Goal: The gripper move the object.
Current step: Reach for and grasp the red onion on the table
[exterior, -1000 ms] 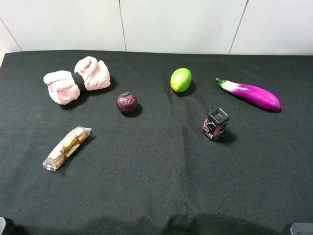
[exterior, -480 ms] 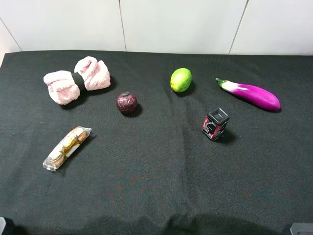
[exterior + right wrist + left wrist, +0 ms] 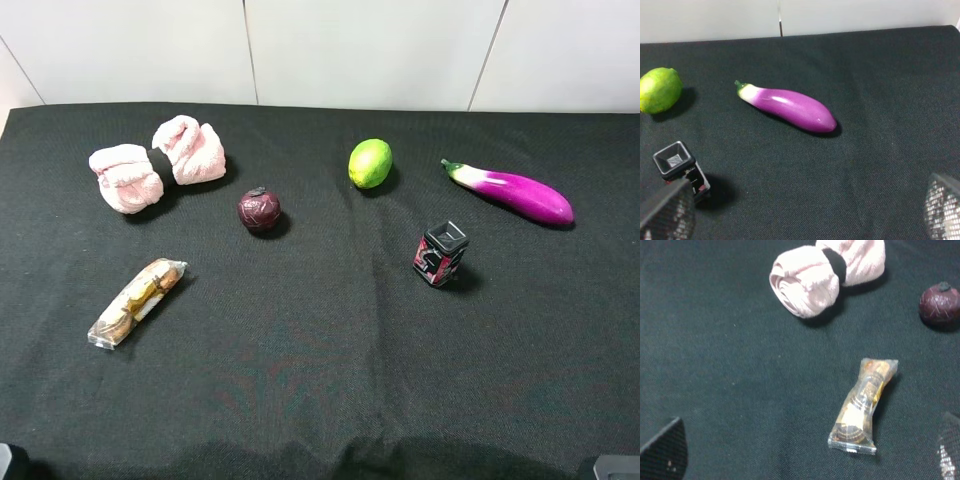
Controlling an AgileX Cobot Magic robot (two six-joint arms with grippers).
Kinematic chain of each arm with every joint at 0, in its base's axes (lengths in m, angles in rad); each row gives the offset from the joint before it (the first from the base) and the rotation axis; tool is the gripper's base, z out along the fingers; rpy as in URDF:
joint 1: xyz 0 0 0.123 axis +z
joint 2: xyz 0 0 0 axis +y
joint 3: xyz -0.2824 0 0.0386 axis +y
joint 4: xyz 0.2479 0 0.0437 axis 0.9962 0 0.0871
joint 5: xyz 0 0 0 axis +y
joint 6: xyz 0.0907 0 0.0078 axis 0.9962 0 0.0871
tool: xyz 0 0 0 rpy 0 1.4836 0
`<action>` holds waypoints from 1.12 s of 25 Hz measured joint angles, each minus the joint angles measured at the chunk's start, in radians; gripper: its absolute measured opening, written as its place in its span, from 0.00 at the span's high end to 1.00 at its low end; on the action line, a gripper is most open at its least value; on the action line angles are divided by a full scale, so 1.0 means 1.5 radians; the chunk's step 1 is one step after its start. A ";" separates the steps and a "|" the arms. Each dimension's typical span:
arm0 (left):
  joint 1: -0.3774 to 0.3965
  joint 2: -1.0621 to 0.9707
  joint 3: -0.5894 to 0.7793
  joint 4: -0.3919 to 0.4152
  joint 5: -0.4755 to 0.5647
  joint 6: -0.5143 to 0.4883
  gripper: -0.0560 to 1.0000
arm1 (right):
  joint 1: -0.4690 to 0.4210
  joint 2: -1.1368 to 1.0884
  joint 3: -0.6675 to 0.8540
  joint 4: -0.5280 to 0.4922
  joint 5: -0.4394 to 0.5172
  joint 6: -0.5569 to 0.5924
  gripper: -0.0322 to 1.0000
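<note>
Since the object sits left of centre, out beyond the snack packet, I reckon my left gripper, fingers spread wide and holding nothing, is nearer.

black table, object, lime, eggplant, box, towel, snack

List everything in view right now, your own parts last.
maroon ball: 1, dark maroon, left of centre
cloth bundle: 1, pink with black band, far left
snack packet: 1, clear wrapper, brown contents, near left
lime: 1, green, far centre
eggplant: 1, purple, far right
box: 1, black and red, right
tablecloth: 1, black, under everything
left hand: 1, dark, open, left side
right hand: 1, dark, open, right side
</note>
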 joint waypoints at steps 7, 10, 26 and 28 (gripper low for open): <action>0.000 0.112 -0.046 0.002 0.000 0.002 0.01 | 0.000 0.000 0.000 0.000 -0.001 0.000 0.30; 0.000 0.170 -0.074 0.002 0.000 0.015 0.01 | 0.000 0.000 0.000 0.000 -0.001 0.000 0.30; 0.000 0.464 -0.220 -0.050 -0.003 0.078 0.02 | 0.000 0.000 0.000 0.000 0.000 0.000 0.30; 0.000 0.495 -0.227 -0.064 -0.007 0.081 0.02 | 0.000 0.000 0.000 0.000 0.000 0.000 0.30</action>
